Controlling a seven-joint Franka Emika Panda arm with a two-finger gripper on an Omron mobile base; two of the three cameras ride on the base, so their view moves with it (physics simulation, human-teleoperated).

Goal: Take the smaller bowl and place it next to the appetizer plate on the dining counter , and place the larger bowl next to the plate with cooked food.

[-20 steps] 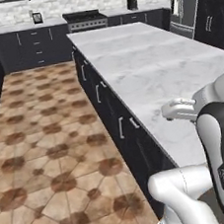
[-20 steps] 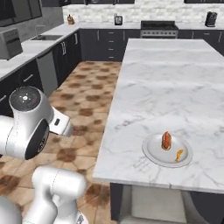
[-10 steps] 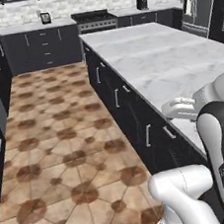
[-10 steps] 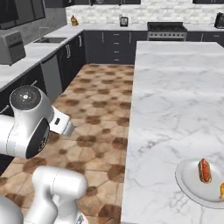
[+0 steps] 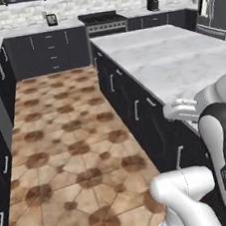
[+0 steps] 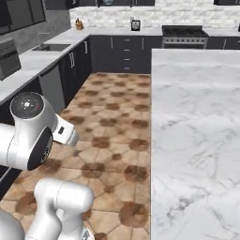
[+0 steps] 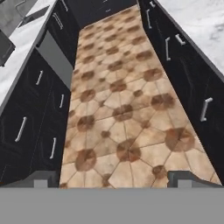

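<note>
The dining counter [image 5: 178,57], a long white marble island on dark cabinets, runs along the right in both base views [image 6: 197,122] and cuts the top right corner of the hand view [image 7: 201,17]. Its visible top is bare. Both bowls and both plates are out of view. My gripper [image 7: 113,180] is open, its fingertips [image 7: 43,179] far apart with nothing between them, and it looks down at the tiled aisle. The hand [image 5: 181,109] hovers over the aisle, left of the island.
A brown tiled floor [image 5: 73,140] forms an aisle between the island and a dark cabinet run with a sink [image 6: 51,47] on the left. A stove [image 5: 101,17] stands on the back wall and a fridge [image 5: 214,2] at far right.
The whole picture has shifted, so the base has moved. The plate with cooked food has slid out of the right base view to the right. The gripper stays open.
</note>
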